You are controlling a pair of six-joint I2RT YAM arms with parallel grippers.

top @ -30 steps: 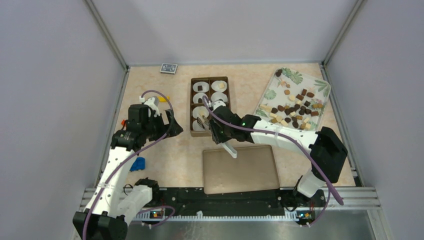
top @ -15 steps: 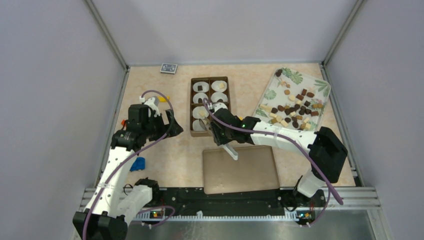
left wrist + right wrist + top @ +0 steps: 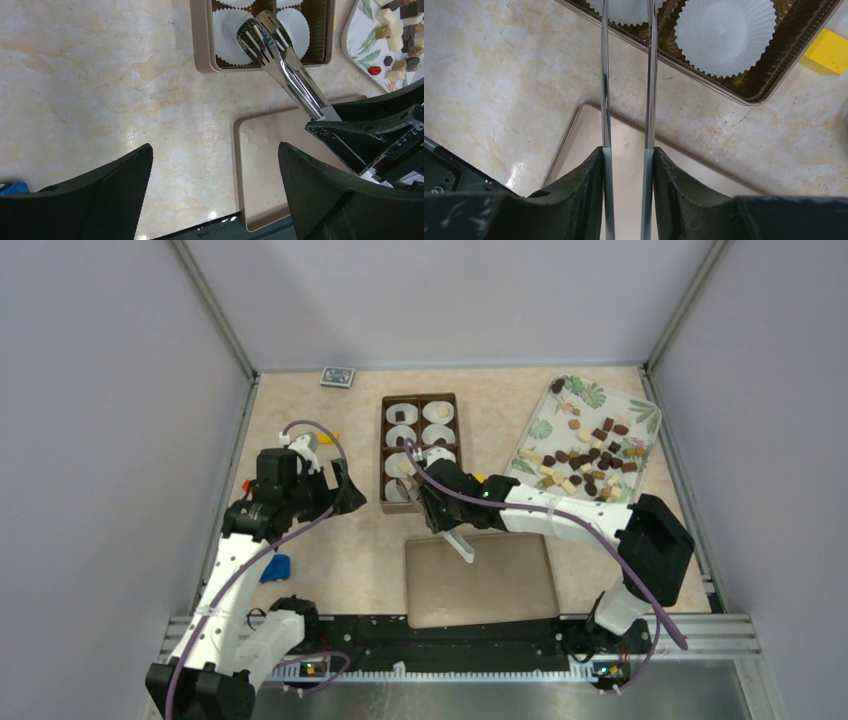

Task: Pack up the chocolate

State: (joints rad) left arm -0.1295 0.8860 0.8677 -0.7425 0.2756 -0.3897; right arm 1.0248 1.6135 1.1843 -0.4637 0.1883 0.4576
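Observation:
Many small dark brown, mid brown and tan chocolate pieces (image 3: 588,455) lie on a leaf-print tray (image 3: 632,408) at the right; some show in the left wrist view (image 3: 400,27). A brown box (image 3: 384,455) holds white paper cups (image 3: 724,30); a few cups hold a piece, one of them tan (image 3: 404,467). My right gripper (image 3: 440,510) is shut on metal tongs (image 3: 605,100). The tongs' slotted tips (image 3: 260,32) hang over the box's near cups and hold nothing. My left gripper (image 3: 215,150) is open and empty over bare table left of the box.
The flat brown lid (image 3: 480,578) lies near the front, under the right wrist. A yellow block (image 3: 826,52) lies left of the box. A blue object (image 3: 275,567) sits by the left arm. A small patterned card box (image 3: 337,376) sits at the back.
My right gripper has held the tongs almost still. A tan piece now shows in a left cup near the tongs' tips. The left arm has not moved.

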